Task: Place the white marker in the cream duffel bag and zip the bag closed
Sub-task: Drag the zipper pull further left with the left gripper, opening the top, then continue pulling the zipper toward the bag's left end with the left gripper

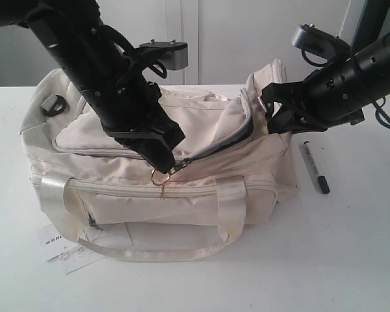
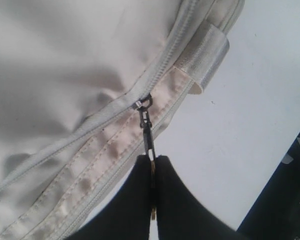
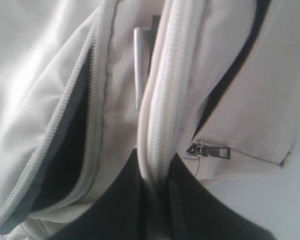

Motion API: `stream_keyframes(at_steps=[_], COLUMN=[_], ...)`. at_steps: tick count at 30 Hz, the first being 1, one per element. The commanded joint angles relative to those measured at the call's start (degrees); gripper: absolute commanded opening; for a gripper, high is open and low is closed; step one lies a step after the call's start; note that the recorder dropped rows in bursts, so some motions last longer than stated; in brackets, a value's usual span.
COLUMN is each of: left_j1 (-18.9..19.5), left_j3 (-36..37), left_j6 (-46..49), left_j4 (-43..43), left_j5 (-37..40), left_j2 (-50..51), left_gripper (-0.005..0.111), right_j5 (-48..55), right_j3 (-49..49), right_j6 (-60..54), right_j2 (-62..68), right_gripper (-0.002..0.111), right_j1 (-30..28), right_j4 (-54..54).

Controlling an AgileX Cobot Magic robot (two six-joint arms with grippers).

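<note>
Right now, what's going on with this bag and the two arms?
The left gripper pinches the zipper pull of the cream duffel bag, whose top zipper is partly open. The right gripper clamps the bag's edge at the open end. The white marker lies on the table beside the bag, not yet inside.

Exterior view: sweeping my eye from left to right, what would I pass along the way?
In order: paper tag → left gripper pinching the zipper pull → right gripper clamped on the end of the cream duffel bag → white marker lying on the table.
</note>
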Motion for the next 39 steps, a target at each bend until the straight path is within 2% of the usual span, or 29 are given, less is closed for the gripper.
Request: stream_keyframes(at_steps=[1,6,39], left_j1=[-0.19,-0.19,-0.19], left_j3=[0.44,0.44,0.44], left_j6=[-0.50,-0.97,-1.18], left_j4=[0.77,3.50,7.48], left_j5=[5.41,6.31,10.39], left_j2=[-1.10,-1.65,-2.14], left_gripper=[0.000,0.000,0.000], right_j5=[-2.38,-2.38,-2.38], right_j3=[0.14,0.14,0.14], right_j6=[-0.82,-0.82,-1.16], right_j2=[0.01,0.01,0.01], right_gripper=[0.000,0.000,0.000], right_j1=[-0.41,-0.41,-0.51], right_j4=[-1.93,-1.93,-2.19])
